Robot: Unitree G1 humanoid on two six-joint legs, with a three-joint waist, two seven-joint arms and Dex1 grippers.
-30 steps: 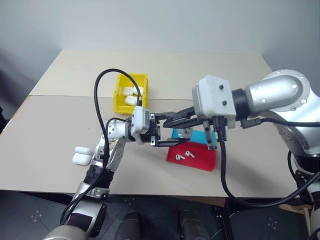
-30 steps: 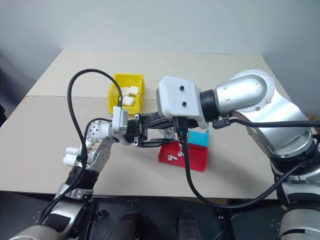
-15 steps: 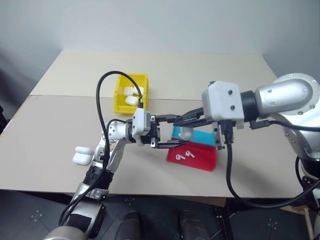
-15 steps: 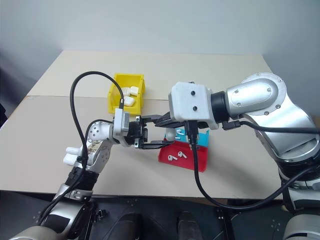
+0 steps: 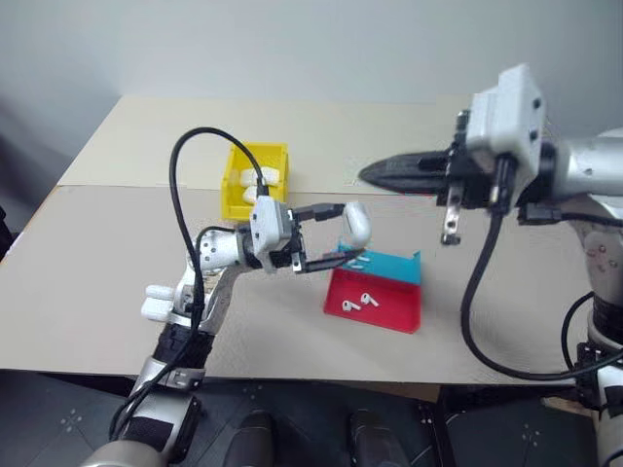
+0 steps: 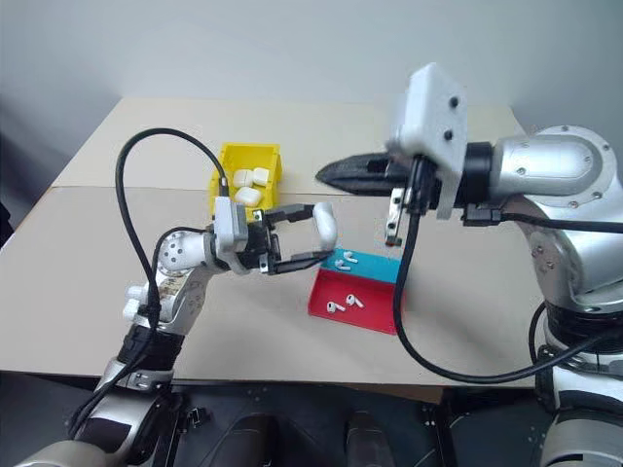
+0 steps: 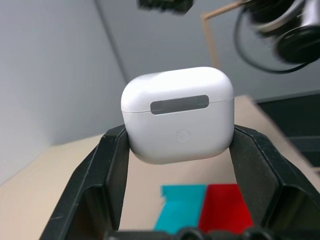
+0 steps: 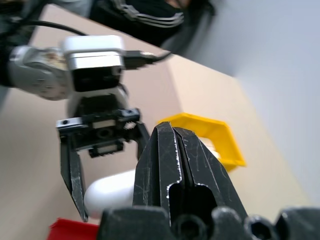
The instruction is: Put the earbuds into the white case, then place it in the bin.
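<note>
From the right wrist, the closed right pincer (image 8: 175, 150) covers most of the white case (image 8: 107, 192), leaving only its rounded end showing at about 8 o'clock of the fingers. The bin (image 8: 220, 137) is half hidden behind them. The tray (image 7: 207, 207) is cut by the left pincer (image 7: 177, 165), and the earbuds (image 6: 341, 303) are too small to count surely.

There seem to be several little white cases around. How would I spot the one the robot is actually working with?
Start at the tan table and find the red-and-blue tray near its front edge. Just above the tray's left end, the left gripper holds one white case in the air between its two black fingers. The other cases lie in the yellow bin or on the table; this one alone is lifted and closed.
</note>
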